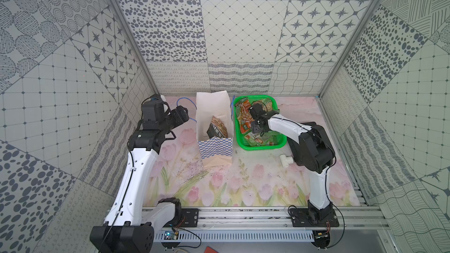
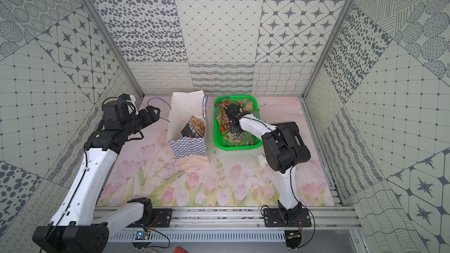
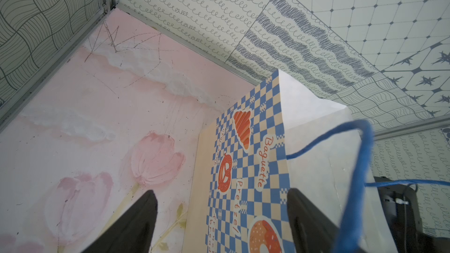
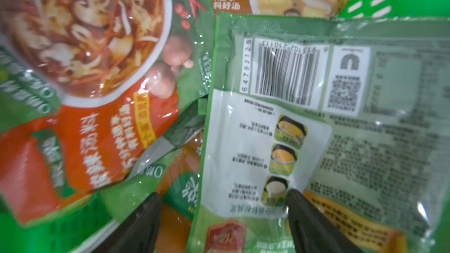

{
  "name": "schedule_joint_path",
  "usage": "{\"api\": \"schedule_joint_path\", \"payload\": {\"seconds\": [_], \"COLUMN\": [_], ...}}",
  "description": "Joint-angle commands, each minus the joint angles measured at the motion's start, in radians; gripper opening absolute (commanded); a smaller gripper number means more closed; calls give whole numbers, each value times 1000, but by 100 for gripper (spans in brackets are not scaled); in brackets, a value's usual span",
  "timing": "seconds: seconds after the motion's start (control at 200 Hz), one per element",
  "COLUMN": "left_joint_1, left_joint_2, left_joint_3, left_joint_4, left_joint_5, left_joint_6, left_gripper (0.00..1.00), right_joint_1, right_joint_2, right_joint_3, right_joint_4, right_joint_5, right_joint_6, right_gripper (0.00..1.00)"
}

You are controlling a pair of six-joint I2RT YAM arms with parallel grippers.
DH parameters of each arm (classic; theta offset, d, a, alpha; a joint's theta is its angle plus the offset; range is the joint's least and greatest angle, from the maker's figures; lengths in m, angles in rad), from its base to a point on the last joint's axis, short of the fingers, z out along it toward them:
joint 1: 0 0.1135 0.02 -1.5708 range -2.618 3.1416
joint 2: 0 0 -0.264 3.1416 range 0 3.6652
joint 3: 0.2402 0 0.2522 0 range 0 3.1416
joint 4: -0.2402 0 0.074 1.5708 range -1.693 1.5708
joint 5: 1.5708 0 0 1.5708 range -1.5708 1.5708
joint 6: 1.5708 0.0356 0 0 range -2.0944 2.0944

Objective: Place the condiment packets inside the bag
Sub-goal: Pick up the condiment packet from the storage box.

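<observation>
Overhead stereo pair, close wrist views

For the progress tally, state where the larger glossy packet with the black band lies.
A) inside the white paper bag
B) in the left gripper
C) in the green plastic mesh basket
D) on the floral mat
A: in a top view the black-banded glossy packet sits inside the white paper bag.
</observation>
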Motion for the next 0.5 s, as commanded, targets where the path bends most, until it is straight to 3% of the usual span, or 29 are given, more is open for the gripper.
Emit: {"api": "schedule_joint_path", "payload": {"seconds": [0.0, 0.325, 0.495], "left_joint_1": [0, 1, 0], "left_joint_2": [-8, -9, -12], "left_joint_3": [10, 10, 10], "left_joint_4": [10, 12, 13], "left_joint_5": [16, 17, 17], "left_joint_6": [8, 7, 7], "left_gripper": [87, 87, 87], "right_joint_1": [8, 15, 5], "right_joint_2": [40, -76, -128], "right_joint_3": [36, 16, 0], "right_joint_4": [-56, -51, -52], "right_joint_5": [121, 235, 263], "right_joint_6": [-15, -28, -35], "right_gripper": [75, 47, 43]}}
